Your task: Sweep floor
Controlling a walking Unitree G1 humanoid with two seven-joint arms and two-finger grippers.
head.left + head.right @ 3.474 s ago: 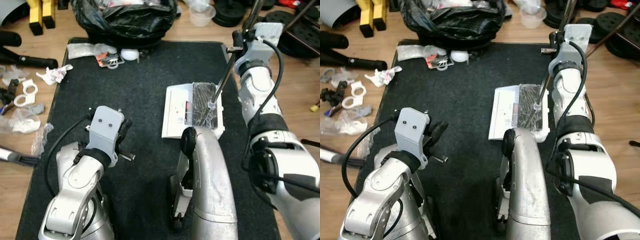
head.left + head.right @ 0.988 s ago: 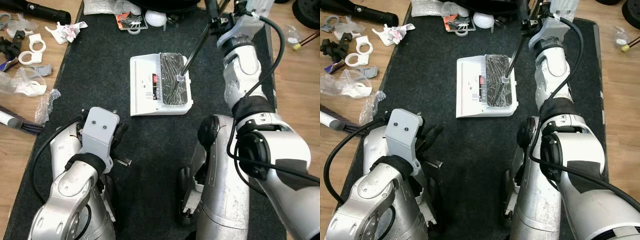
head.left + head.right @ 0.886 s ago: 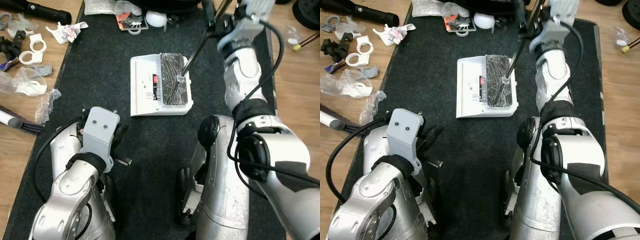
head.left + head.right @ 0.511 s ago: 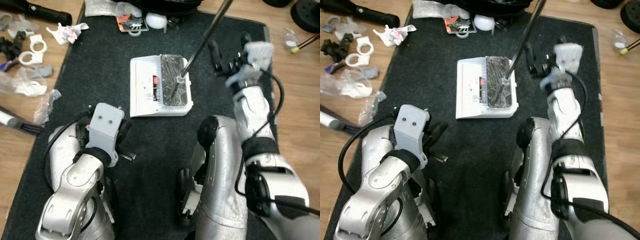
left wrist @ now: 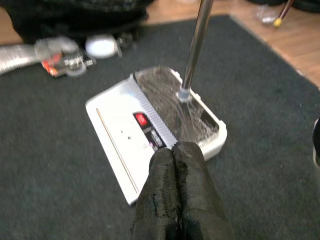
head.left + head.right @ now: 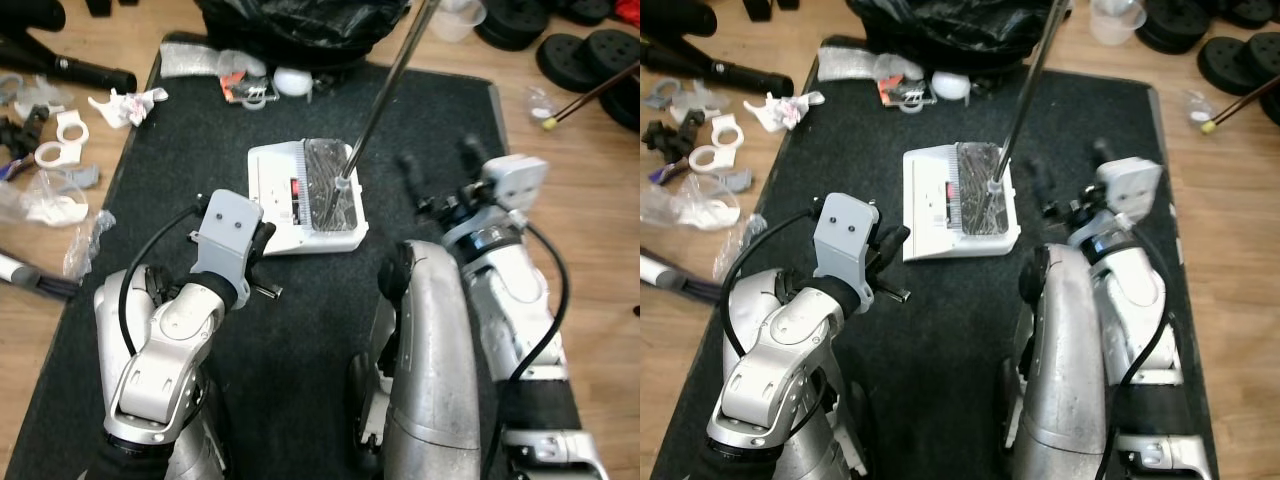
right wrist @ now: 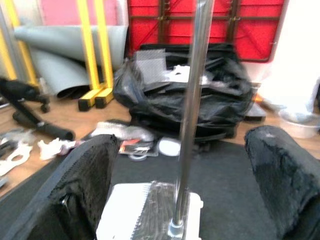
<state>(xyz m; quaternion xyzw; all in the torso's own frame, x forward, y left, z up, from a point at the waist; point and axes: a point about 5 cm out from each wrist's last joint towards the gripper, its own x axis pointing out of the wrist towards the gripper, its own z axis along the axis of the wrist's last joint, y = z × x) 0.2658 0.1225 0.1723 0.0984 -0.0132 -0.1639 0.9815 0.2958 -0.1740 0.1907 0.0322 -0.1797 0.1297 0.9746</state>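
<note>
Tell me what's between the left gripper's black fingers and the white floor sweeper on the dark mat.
Only bare dark mat. The left wrist view shows the left gripper shut, just short of the white floor sweeper.

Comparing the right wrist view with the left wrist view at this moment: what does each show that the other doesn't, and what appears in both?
Right wrist view: the open black fingers of the right gripper, yellow posts, red panels and a grey roll behind the black bag.

Left wrist view: the left gripper with fingers pressed together, and the sweeper's red switch.

Both: the white carpet sweeper, its metal pole, the dark mat and litter at the mat's far edge.
</note>
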